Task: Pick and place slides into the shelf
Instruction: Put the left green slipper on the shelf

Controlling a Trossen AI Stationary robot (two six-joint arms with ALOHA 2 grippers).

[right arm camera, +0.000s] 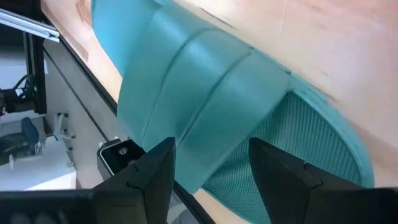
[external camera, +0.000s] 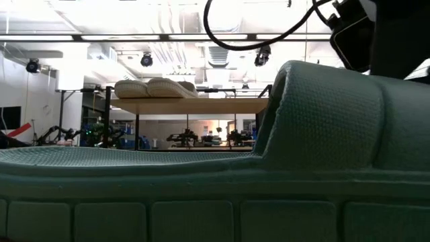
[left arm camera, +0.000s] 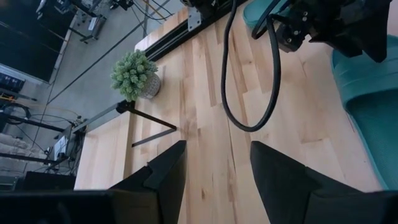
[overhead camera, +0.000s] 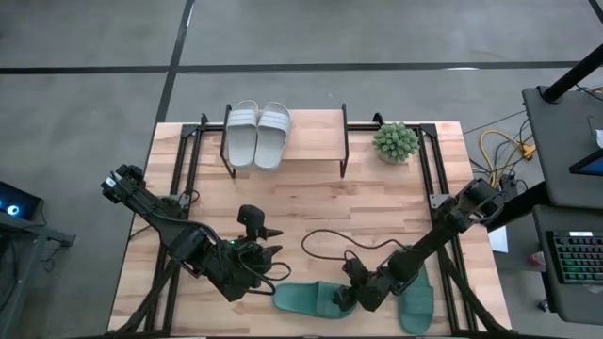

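Note:
Two pale slides (overhead camera: 256, 134) lie side by side, soles down, on the shelf's (overhead camera: 316, 139) plank top at the far side; in the low view the same pair of pale slides (external camera: 154, 87) shows on the shelf (external camera: 195, 105). Two teal slides rest on the table near its near edge: one (overhead camera: 311, 299) under my right gripper, one (overhead camera: 416, 303) to its right. My right gripper (overhead camera: 350, 294) (right arm camera: 211, 149) is open, its fingers astride the wide ribbed strap (right arm camera: 205, 93) of the left teal slide, just above it. My left gripper (overhead camera: 271, 252) (left arm camera: 217, 149) is open over bare wood, left of that slide.
A small potted plant (overhead camera: 396, 141) stands right of the shelf. A black cable (overhead camera: 325, 240) loops over the table's middle. Black rails (overhead camera: 188, 160) run along the left and right table edges. Bare wood lies between the shelf and the arms.

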